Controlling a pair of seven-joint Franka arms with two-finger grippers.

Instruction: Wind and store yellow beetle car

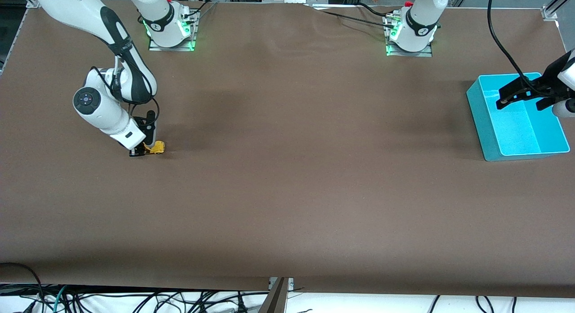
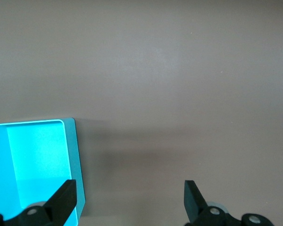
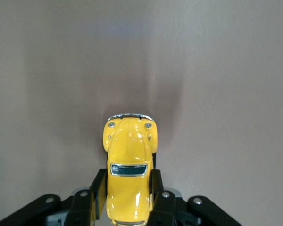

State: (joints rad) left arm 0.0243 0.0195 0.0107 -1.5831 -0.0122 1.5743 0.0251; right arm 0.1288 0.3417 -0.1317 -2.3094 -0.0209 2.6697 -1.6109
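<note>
Right gripper (image 1: 144, 150) down at table (image 1: 287, 191) level toward the right arm's end, fingers (image 3: 156, 197) clamped on both flanks of the car (image 3: 128, 174). Car (image 1: 157, 147) resting on the table, well apart from the bin (image 1: 489, 124), which sits at the left arm's end. Seen from the right wrist: hood and chrome bumper poking out past the fingertips, dark windscreen just between the pads, rear of the body tucked between the fingers. In the front view a good part of the yellow car showing beside the black fingers, the rest hidden under the hand.

Left gripper (image 1: 521, 99) hanging over the bin, fingers spread wide, nothing between them. From the left wrist: two black fingertips (image 2: 66, 197) far apart, one over the bin's (image 2: 73, 155) teal rim, the other over bare brown table (image 2: 179, 70) beside the bin. Bin interior bright turquoise, with nothing showing in the part in view. Left arm waiting.
</note>
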